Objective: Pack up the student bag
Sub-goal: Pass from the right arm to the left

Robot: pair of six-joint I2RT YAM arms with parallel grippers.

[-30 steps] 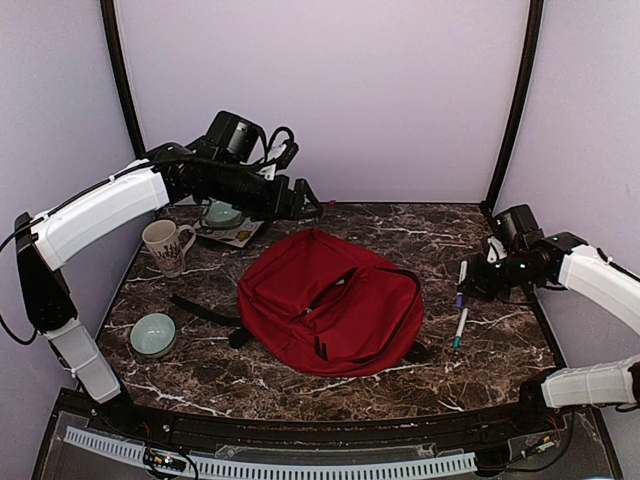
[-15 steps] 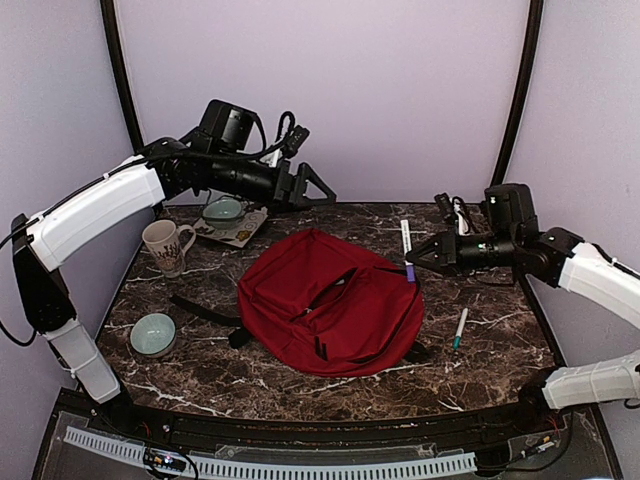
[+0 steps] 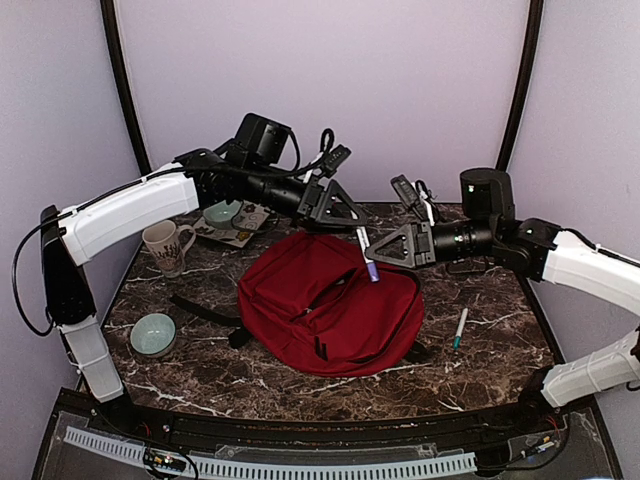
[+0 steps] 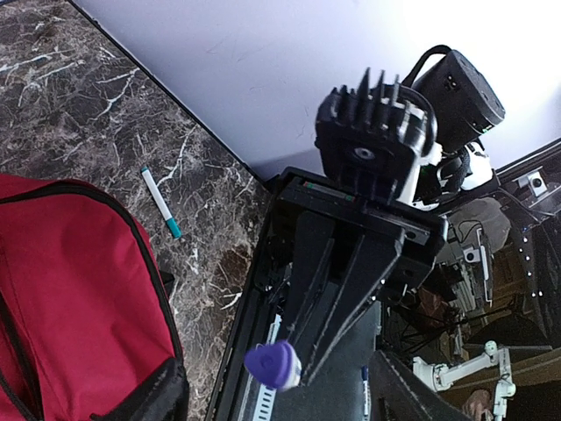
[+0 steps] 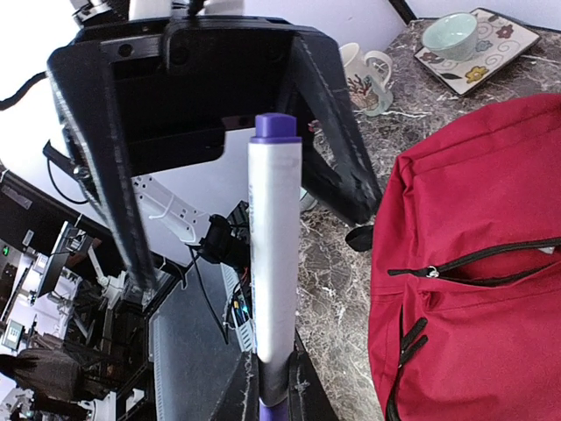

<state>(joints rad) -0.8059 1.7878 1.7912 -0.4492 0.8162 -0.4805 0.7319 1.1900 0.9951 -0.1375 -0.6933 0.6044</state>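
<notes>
The student bag (image 3: 330, 310), a large red backpack with black zips, lies in the middle of the marble table (image 3: 480, 360). Above its far edge my right gripper (image 3: 373, 256) is shut on a white marker with purple ends (image 3: 365, 250). My left gripper (image 3: 355, 218) faces it from the left, jaws open. In the right wrist view the marker (image 5: 274, 254) rises from my fingertips (image 5: 308, 396), and its top stands between the left gripper's spread fingers (image 5: 114, 193) without touching them. The left wrist view shows the marker's purple end (image 4: 273, 364) and the bag (image 4: 70, 289).
A teal-capped marker (image 3: 459, 328) lies on the table right of the bag. At the left stand a patterned mug (image 3: 168, 245), a pale green bowl (image 3: 152, 333) and a tray with a cup (image 3: 232, 220). A black strap (image 3: 205, 310) trails off the bag's left side.
My right gripper lifted the purple marker off the table at the right and carried it left over the bag. The left gripper swung right to meet it, its jaws narrowing a little.
</notes>
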